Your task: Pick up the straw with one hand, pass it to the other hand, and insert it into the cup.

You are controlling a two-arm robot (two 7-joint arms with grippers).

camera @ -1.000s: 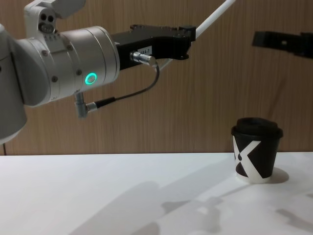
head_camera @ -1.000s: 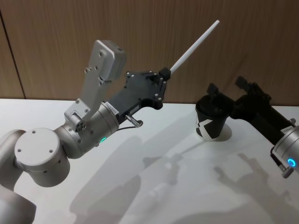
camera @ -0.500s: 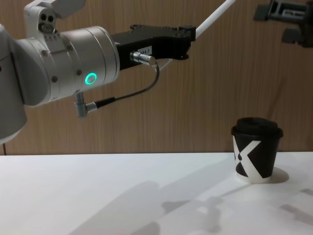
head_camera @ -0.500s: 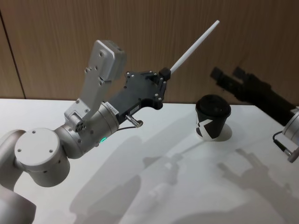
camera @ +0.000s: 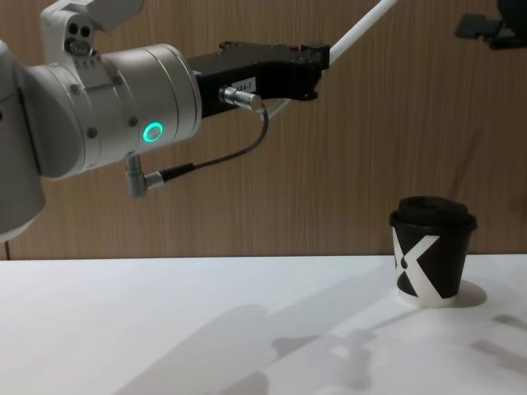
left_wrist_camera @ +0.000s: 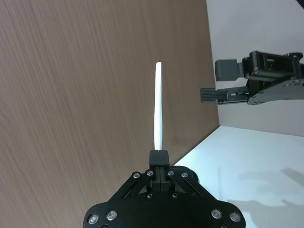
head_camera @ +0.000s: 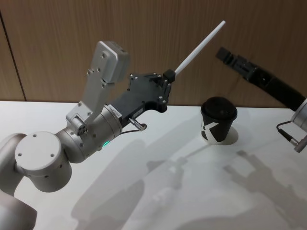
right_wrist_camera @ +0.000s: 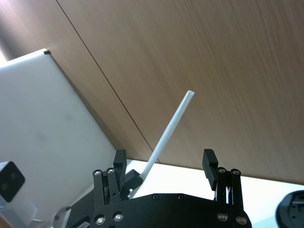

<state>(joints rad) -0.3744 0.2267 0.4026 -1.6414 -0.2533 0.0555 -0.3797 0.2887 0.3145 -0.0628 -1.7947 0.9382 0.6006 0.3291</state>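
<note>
My left gripper is held high over the table, shut on the lower end of the white straw. The straw slants up and toward the wood wall. The same grip shows in the left wrist view, with the gripper holding the straw upright. The black cup with its white X stands lidded on the table at right. My right gripper hangs open above the cup, level with the straw's upper part and a short way to its right. In the right wrist view the straw lies beyond its spread fingers.
The white table stretches in front of a brown wood-panelled wall. The left arm's silver body with its green ring light and dangling cable fills the left side in the chest view. The cup stands alone at right.
My right gripper has risen from beside the cup to the height of the straw's upper part. The left arm and the straw have stayed still.
</note>
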